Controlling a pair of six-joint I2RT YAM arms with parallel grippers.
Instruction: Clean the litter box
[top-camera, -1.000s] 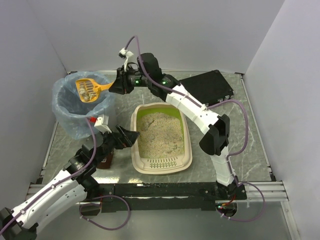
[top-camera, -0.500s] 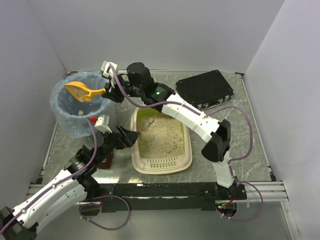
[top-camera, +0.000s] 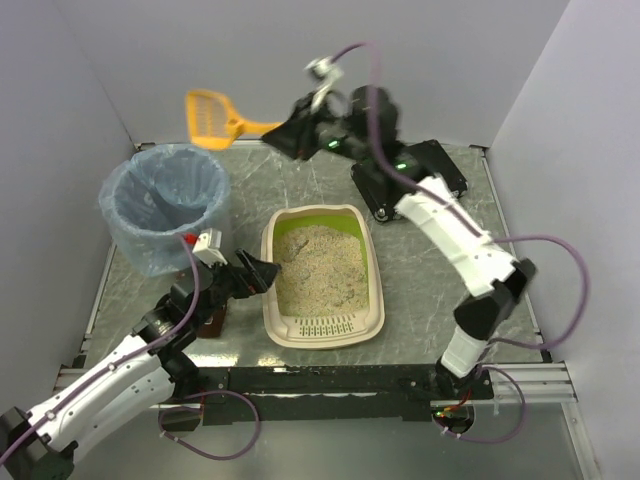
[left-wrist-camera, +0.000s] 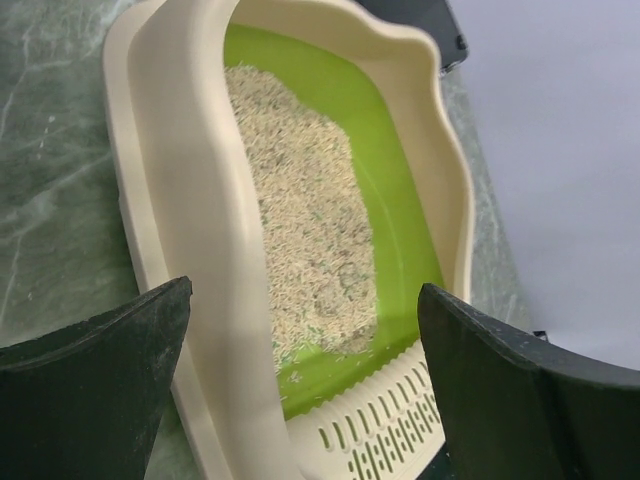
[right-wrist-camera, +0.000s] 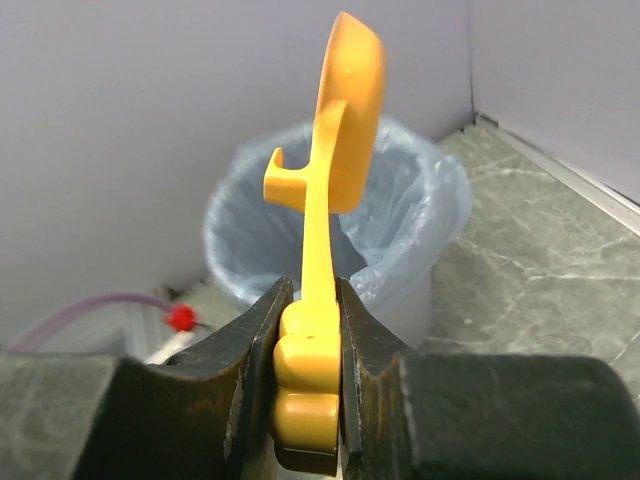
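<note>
Grey-green table (top-camera: 440, 290), litter box (top-camera: 268, 290) mid-table. Scoop (top-camera: 212, 118) has swung off the bin (top-camera: 130, 235) toward the back wall, looks emptied; right gripper (top-camera: 277, 135) pinches its handle. Left gripper (top-camera: 262, 272) spread wide at the box's left rim. Probably another pass next.

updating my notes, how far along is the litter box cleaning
Done: hard to say; the scoop looks empty, raised beyond the bin. In hand: the right gripper is shut on the scoop's handle; the left gripper sits open at the left rim of the litter box. Left: the litter shows a few specks, so more scooping may follow, and the scoop is not yet put down.
</note>
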